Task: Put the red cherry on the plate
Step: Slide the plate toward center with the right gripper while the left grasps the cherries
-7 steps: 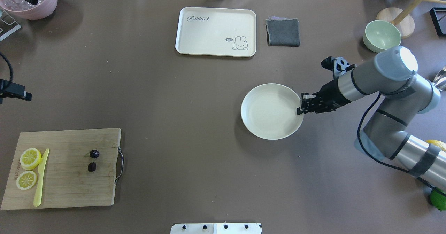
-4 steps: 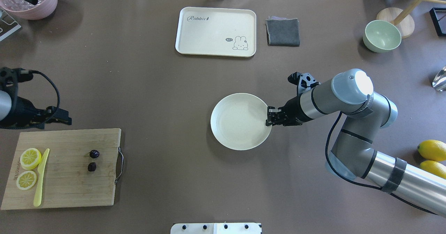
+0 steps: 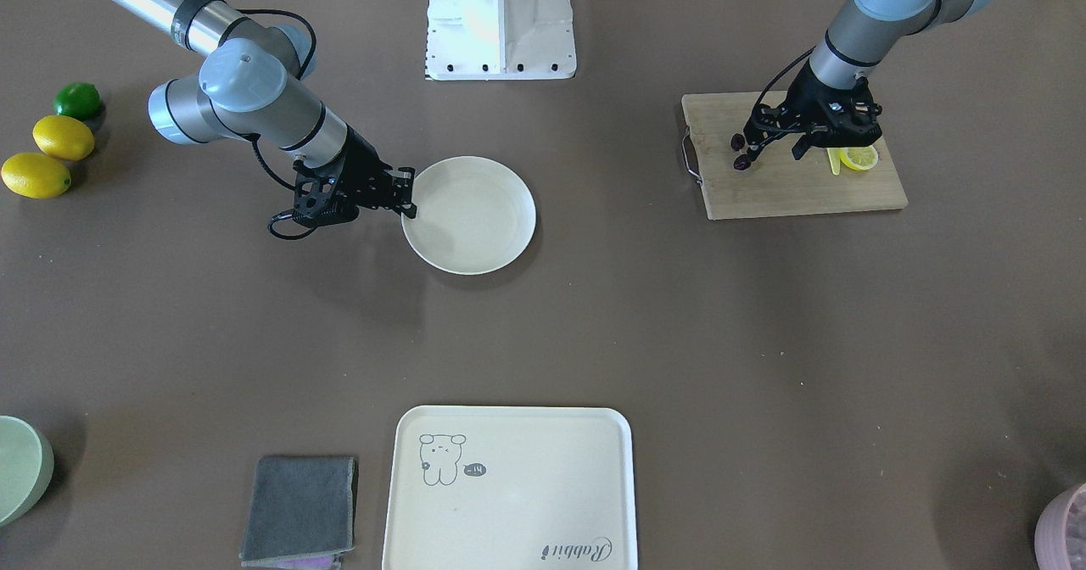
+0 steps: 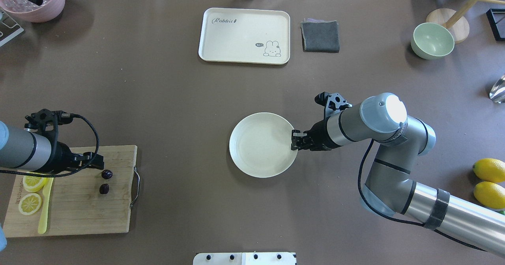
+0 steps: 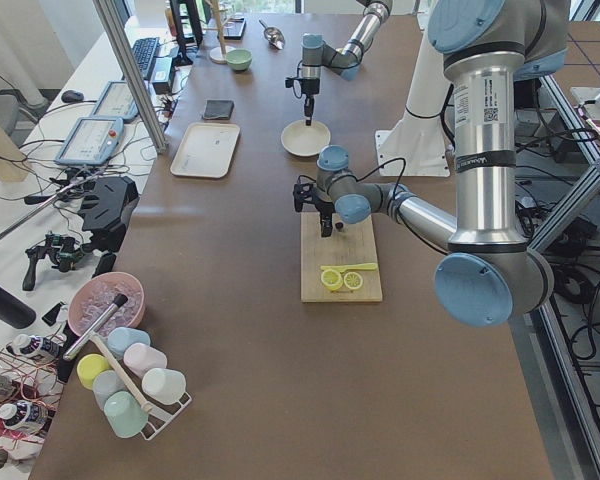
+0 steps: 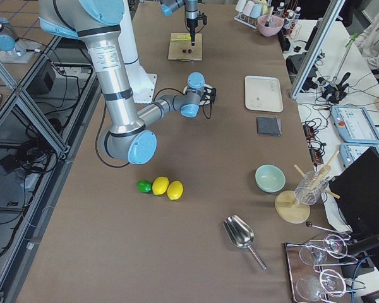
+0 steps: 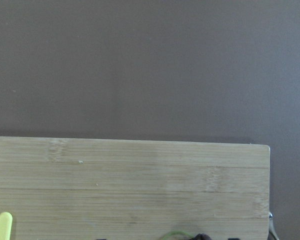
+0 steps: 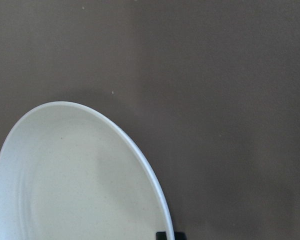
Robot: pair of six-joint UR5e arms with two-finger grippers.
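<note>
Two tiny dark cherries, the red cherry [image 4: 105,181], lie on the wooden cutting board [image 4: 79,209] at the front left; the left wrist view shows the green stem [image 7: 177,234] at its bottom edge. My left gripper [image 3: 774,150] hangs open over the board, one finger reaching to beside the red cherry [image 3: 741,153]. The round cream plate [image 4: 258,148] sits near the table's middle. My right gripper [image 4: 295,140] is shut on its right rim, and the right wrist view shows the plate [image 8: 80,180] with a fingertip at the rim.
Lemon slices [image 4: 30,204] and a yellow knife [image 4: 45,213] lie on the board's left side. A cream tray [image 4: 236,32], grey cloth [image 4: 320,36] and green bowl [image 4: 432,40] stand at the back. Lemons [image 4: 489,170] lie at the right edge, a pink bowl [image 4: 31,0] at the back left.
My right gripper has carried the plate leftwards towards the table's middle. My left arm has come in from the left edge and now reaches over the cutting board beside the cherries.
</note>
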